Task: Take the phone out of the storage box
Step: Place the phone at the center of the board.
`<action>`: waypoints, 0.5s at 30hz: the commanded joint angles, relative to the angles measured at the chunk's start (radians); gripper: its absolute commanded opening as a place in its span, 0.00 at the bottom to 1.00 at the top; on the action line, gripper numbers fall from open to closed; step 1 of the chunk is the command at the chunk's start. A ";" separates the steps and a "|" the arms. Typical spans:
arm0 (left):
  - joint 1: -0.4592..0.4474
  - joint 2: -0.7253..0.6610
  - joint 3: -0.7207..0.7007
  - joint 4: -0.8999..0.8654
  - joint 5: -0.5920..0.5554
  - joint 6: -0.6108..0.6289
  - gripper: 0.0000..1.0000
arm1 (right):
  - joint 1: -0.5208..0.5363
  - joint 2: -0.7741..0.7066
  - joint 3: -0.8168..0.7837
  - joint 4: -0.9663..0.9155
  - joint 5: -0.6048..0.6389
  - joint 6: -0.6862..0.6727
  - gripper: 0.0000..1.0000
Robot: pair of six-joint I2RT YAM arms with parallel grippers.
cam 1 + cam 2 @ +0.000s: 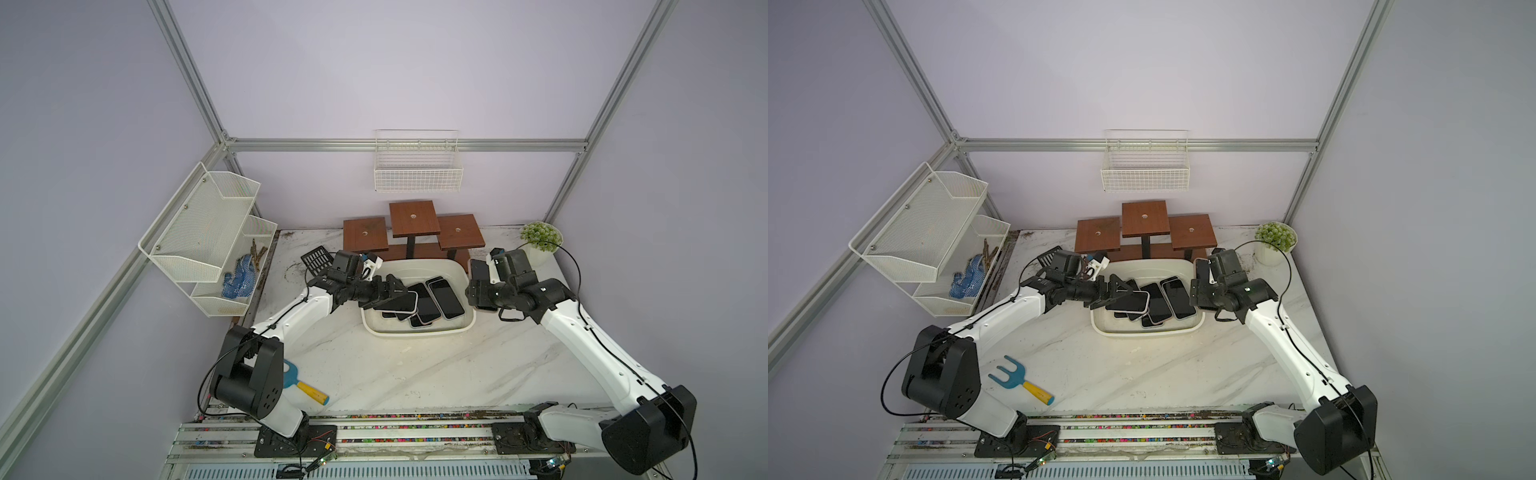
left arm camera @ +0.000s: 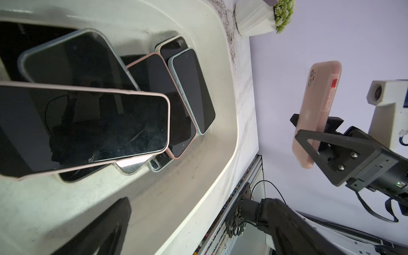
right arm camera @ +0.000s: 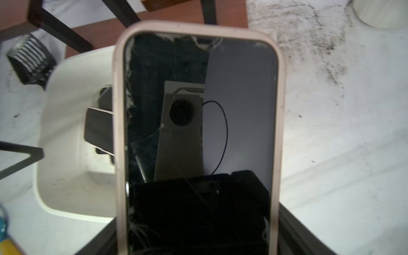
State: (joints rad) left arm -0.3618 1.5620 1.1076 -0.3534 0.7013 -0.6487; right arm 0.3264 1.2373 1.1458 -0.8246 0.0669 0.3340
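Note:
The white storage box (image 1: 415, 332) sits mid-table and holds several dark-screened phones in an overlapping heap. The topmost, a pink-rimmed phone (image 1: 401, 303), lies tilted across the others and fills much of the left wrist view (image 2: 88, 125). My left gripper (image 1: 395, 293) hovers over the box's left side and is open, its fingers above the phones. Right of the box, my right gripper (image 1: 478, 286) is shut on a pink-cased phone (image 2: 315, 110), held nearly flat above the table, screen toward the wrist camera (image 3: 198, 132).
Three brown wooden stands (image 1: 413, 224) rise just behind the box. A potted plant (image 1: 540, 241) is at the back right, a black slotted scoop (image 1: 316, 259) at the back left. A blue rake with a yellow handle (image 1: 1021, 382) lies front left. A wire basket (image 1: 417, 166) and mesh shelf (image 1: 208, 237) hang on the walls.

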 commanded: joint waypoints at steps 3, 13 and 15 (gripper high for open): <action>0.003 -0.074 0.018 -0.094 -0.037 0.083 1.00 | -0.079 -0.030 -0.085 -0.005 0.154 -0.034 0.70; 0.000 -0.090 0.072 -0.188 -0.147 0.068 1.00 | -0.117 0.121 -0.140 0.089 0.143 -0.074 0.72; -0.004 -0.111 0.056 -0.188 -0.175 0.058 1.00 | -0.117 0.120 -0.178 0.097 0.142 -0.035 0.72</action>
State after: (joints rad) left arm -0.3614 1.5070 1.1568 -0.5255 0.5770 -0.5911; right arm 0.2111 1.3636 1.0000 -0.7803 0.1898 0.2733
